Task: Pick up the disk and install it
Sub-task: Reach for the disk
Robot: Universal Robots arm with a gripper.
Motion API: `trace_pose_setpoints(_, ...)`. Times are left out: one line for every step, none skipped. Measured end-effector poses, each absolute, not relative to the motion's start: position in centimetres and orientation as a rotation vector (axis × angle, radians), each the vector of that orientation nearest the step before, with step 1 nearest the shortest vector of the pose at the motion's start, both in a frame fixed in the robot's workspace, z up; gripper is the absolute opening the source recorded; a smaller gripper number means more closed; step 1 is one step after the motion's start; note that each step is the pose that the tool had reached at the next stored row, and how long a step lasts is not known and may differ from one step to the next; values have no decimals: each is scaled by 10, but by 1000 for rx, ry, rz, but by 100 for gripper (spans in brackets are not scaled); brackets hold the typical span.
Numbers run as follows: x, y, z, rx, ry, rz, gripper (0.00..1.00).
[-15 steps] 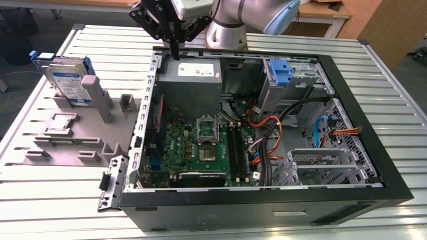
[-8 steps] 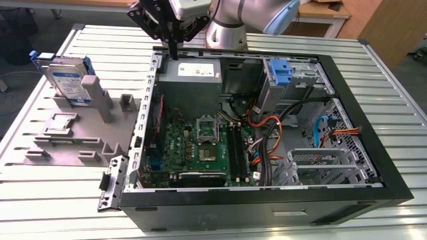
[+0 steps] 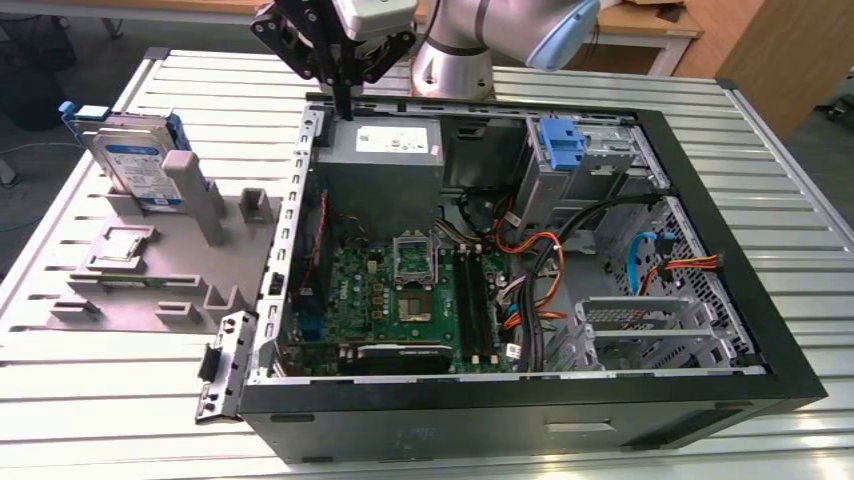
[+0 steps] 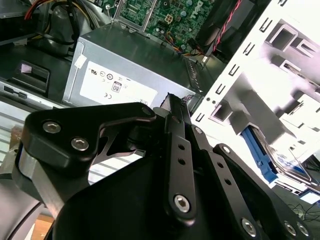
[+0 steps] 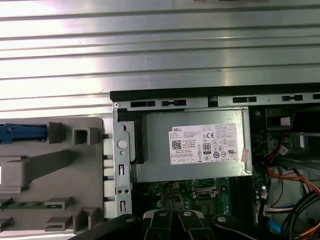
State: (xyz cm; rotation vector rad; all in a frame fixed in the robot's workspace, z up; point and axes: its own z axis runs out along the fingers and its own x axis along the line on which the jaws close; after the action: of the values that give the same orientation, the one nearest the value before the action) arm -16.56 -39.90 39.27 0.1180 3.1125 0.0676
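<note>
The gripper (image 3: 343, 108) hangs above the power supply (image 3: 380, 150) of the open computer case (image 3: 534, 400), its fingers (image 3: 343, 90) pressed together and empty, while the disk (image 3: 138, 160) stands well apart on the exterior view's left, upright in its grey rack (image 3: 147, 270) on the tabletop (image 3: 120, 400), presumably so its edge is easy to pinch.

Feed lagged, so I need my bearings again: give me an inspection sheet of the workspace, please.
Surface: ridged metal table, carrying an open computer case and a grey fixture.
Job's things: disk stands upright in the fixture, untouched.
Clutter: small silver chip on the fixture; blue bracket inside the case.
Grippers: gripper hangs over the power supply, jaws shut, empty.
Cables: orange and black bundle, blue cable, inside the case.
Surroundings: wooden furniture beyond the table.
</note>
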Motion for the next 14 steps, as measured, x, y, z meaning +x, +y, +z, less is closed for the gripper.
trace_pose_setpoints(-166, -399, 393, 118, 3113, 68, 10)
trace_pose_setpoints(-167, -399, 393, 118, 3113, 68, 10)
trace_pose_setpoints(-168, -399, 393, 118, 3113, 68, 10)
trace_pose_setpoints(-169, -399, 393, 118, 3112, 68, 10)
trace_pose_setpoints(-169, -399, 393, 118, 3112, 68, 10)
trace_pose_setpoints(-170, -399, 393, 118, 3112, 68, 10)
trace_pose_setpoints(-170, -399, 392, 118, 3113, 68, 10)
trace_pose_setpoints(-171, -398, 392, 118, 3113, 68, 10)
trace_pose_setpoints(-172, -398, 392, 118, 3113, 68, 10)
trace_pose_setpoints(-174, -398, 392, 118, 3113, 68, 10)
trace_pose_setpoints(-177, -398, 392, 118, 3113, 68, 10)
trace_pose_setpoints(-179, -398, 392, 119, 3113, 68, 10)
trace_pose_setpoints(-182, -397, 392, 119, 3113, 68, 10)
trace_pose_setpoints(-183, -397, 392, 119, 3113, 68, 10)
